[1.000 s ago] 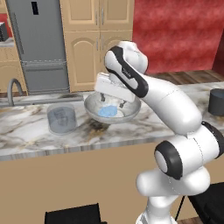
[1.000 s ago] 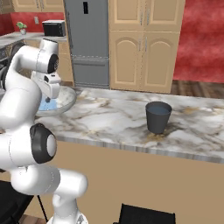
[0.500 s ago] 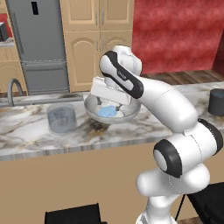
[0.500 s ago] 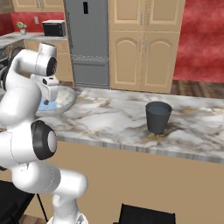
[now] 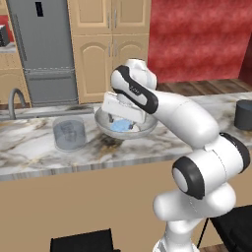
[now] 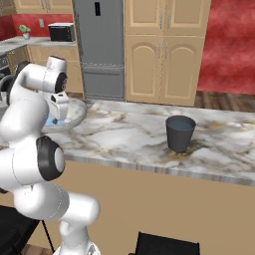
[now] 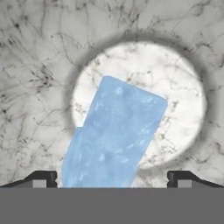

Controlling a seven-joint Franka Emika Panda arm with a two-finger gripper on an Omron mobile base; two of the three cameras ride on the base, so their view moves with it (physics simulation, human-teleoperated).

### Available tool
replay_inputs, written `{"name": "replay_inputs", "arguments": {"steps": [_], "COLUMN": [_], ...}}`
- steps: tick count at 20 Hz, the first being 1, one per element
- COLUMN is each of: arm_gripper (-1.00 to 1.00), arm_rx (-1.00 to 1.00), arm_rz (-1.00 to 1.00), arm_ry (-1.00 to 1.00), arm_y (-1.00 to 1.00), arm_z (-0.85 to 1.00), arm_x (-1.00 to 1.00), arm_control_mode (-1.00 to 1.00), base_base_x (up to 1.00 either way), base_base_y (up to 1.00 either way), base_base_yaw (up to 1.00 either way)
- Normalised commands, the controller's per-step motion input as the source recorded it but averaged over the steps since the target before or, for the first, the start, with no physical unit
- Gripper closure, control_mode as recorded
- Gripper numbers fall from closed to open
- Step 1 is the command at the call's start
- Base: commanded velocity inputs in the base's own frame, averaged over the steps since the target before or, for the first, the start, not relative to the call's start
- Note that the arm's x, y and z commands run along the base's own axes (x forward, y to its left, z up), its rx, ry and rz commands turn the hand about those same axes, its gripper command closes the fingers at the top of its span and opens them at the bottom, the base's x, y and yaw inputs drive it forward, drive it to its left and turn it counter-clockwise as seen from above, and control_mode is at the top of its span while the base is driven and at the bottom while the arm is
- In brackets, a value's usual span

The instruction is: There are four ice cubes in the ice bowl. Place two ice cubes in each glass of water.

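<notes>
The ice bowl (image 5: pixel 148 128), wide and speckled grey, stands on the marble counter, and its whitish bottom (image 7: pixel 179 96) lies right under the hand. Pale blue ice cubes (image 7: pixel 118 131) lie packed together in it, also seen as a blue patch (image 5: pixel 122 126). My gripper (image 7: pixel 112 179) is open and hangs inside the bowl just above the ice, one fingertip (image 7: pixel 43 178) on each side, holding nothing. From the left base view the gripper (image 5: pixel 119 118) dips into the bowl. A translucent grey-blue glass of water (image 5: pixel 70 133) stands left of the bowl; a dark charcoal glass (image 6: pixel 180 133) stands far to the right.
A sink faucet (image 5: pixel 15 98) rises at the counter's left end. Behind the counter are a grey fridge (image 5: pixel 44 49) and wooden cabinets (image 5: pixel 110 44). A microwave (image 6: pixel 61 32) sits on the back counter. Open marble lies between the bowl and the dark glass.
The hand has sunk lower into the bowl, closer to the ice. The jaws have stayed wide open, and the bowl and glasses have not moved.
</notes>
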Motion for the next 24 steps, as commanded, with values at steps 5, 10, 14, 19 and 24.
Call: {"name": "replay_inputs", "arguments": {"steps": [5, 10, 14, 19, 24], "arm_gripper": [-1.00, -1.00, -1.00, -1.00, -1.00], "arm_rx": [0.00, 0.00, 0.00, 0.00, 0.00], "arm_rz": [-0.02, -0.02, -0.03, -0.05, -0.06], "arm_ry": [0.00, 0.00, -0.02, 0.00, 0.00], "arm_y": [0.00, 0.05, 0.10, 0.03, 0.02], "arm_z": [-0.08, -0.03, 0.00, -0.10, -0.23], "arm_x": [0.09, 0.00, -0.05, 0.00, 0.02], "arm_control_mode": [-1.00, -1.00, -1.00, -1.00, -1.00], "base_base_x": [0.00, 0.00, 0.00, 0.00, 0.00], "base_base_y": [0.00, 0.00, 0.00, 0.00, 0.00], "base_base_yaw": [0.00, 0.00, 0.00, 0.00, 0.00]}}
